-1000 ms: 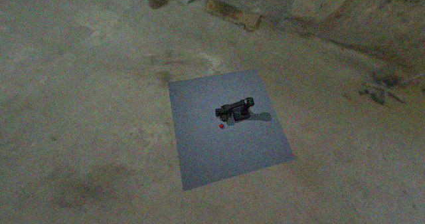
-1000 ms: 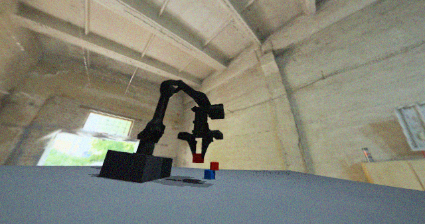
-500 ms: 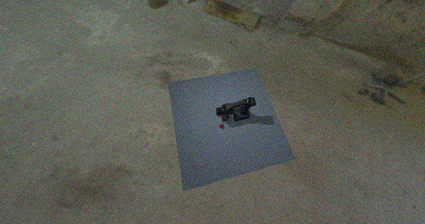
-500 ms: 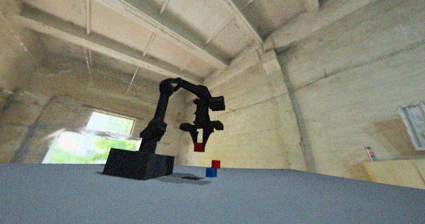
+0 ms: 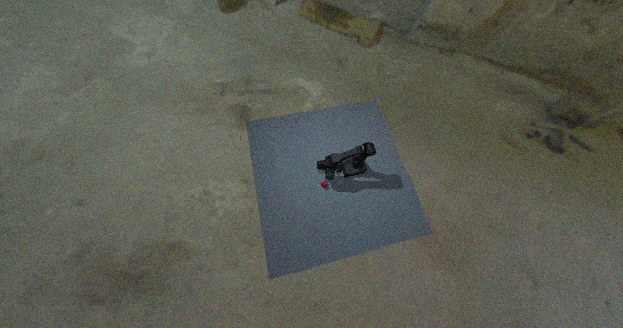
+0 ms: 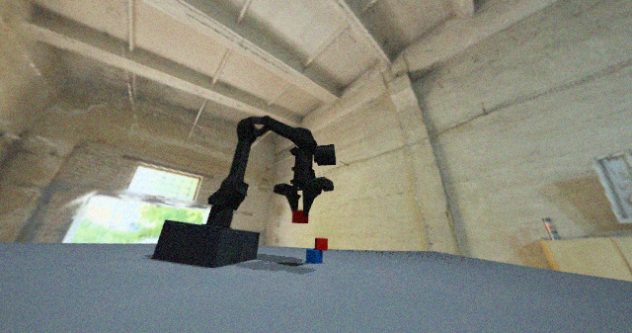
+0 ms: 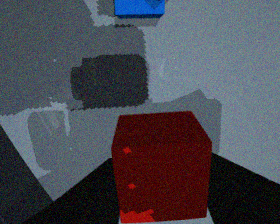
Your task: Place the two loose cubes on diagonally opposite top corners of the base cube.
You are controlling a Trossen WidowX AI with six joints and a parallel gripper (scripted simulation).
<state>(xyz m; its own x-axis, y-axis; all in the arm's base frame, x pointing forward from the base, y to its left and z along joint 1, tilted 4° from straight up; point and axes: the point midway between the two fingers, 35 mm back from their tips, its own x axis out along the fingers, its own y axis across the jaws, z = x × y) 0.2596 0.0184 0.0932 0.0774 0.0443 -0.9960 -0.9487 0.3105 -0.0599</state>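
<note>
My gripper (image 6: 299, 213) (image 7: 159, 164) is shut on a dark red cube (image 6: 299, 216) (image 7: 163, 165) and holds it in the air above the grey mat (image 6: 148, 293) (image 5: 302, 221). The blue base cube (image 6: 313, 256) stands on the mat. A second red cube (image 6: 321, 243) sits on top of it, over one corner. The held cube hangs above and a little to the left of that pair in the exterior view. In the top view the cubes show only as a small red spot (image 5: 324, 185) beside the arm.
The arm's black base block (image 6: 204, 244) stands on the mat left of the cubes. The mat lies on a rough concrete floor (image 5: 122, 172). Walls and a wooden bench (image 6: 588, 256) stand far behind.
</note>
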